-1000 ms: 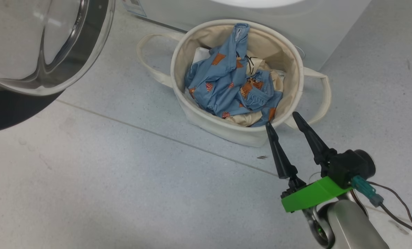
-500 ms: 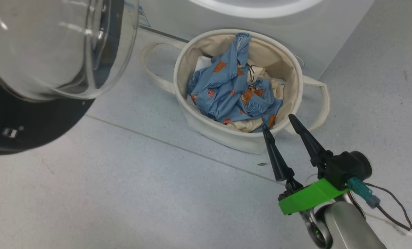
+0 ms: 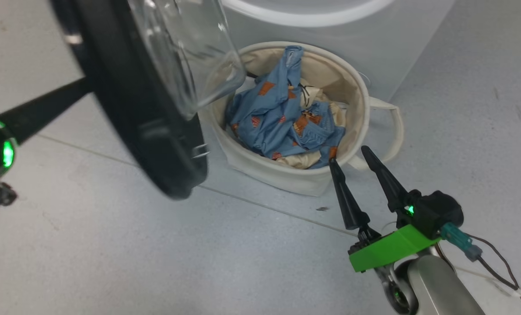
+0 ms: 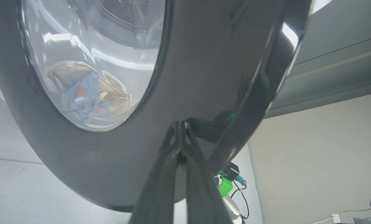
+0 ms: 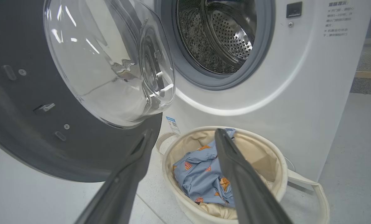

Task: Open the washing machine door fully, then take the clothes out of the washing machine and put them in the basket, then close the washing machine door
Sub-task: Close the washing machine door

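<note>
Right tool (image 5: 183, 133) spread wide at six o'clock. Washing machine door (image 5: 23, 133) stands partly open at nine, steel drum (image 5: 222, 37) at twelve, clothes (image 5: 197, 174) inside the basket (image 5: 268, 149) at five.

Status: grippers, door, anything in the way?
Left gripper shut, tips on the washing machine door. Right gripper open, empty. Clothes in the basket; door partly open, basket close under it.

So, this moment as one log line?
left end effector: shut, on glossy black round door; right end effector: open; blue printed clothes: in cream canvas basket
</note>
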Tool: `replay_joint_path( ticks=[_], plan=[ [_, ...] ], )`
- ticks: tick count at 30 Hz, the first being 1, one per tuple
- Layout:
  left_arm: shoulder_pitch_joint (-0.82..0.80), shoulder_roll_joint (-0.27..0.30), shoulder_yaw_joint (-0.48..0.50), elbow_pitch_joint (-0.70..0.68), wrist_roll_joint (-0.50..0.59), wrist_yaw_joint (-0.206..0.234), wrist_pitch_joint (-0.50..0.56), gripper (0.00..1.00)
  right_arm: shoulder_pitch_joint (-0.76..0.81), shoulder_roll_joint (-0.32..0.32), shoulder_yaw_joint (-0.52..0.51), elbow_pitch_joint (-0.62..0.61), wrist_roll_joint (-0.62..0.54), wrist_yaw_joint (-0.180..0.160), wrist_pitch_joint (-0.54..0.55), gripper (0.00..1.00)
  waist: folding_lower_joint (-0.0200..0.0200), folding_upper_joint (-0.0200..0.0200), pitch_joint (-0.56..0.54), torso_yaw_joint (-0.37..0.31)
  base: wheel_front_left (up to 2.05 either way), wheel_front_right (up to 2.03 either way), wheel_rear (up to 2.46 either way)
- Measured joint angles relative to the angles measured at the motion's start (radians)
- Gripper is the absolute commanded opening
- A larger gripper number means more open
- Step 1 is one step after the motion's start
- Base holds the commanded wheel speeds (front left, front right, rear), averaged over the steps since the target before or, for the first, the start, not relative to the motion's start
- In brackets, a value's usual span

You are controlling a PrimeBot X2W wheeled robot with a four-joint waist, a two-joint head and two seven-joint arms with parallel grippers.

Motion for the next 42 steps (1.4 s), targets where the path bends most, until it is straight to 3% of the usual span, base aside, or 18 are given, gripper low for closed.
replay_joint_path(
  ticks=[8, 25, 35, 42],
  plan=[
    [-0.003, -0.043, -0.102, -0.068, 0.089, 0.009, -0.044, 0.0, -0.011, 0.0, 0.001, -0.026, 0.044, 0.0, 0.0, 1.0, 0.0, 0.0, 0.014, -0.062, 0.0, 0.0, 0.0],
    [-0.149, -0.113, -0.235, 0.02, 0.206, -0.028, -0.104, 0.0, -0.05, 0.002, -0.045, -0.097, 0.124, 0.0, 0.0, 1.0, 0.0, 0.0, 0.088, -0.249, 0.0, 0.0, 0.0],
    [-0.186, -0.144, -0.249, 0.094, 0.248, -0.081, -0.167, 0.0, -0.063, 0.003, -0.054, -0.101, 0.14, 0.0, 0.0, 1.0, 0.0, 0.0, 0.106, -0.295, 0.0, 0.0, 0.0],
    [-0.064, -0.129, -0.26, 0.133, 0.363, -0.17, -0.286, 0.0, -0.059, 0.003, -0.059, -0.089, 0.145, 0.0, 0.0, 1.0, 0.0, 0.0, 0.04, -0.277, 0.0, 0.0, 0.0]
  ],
)
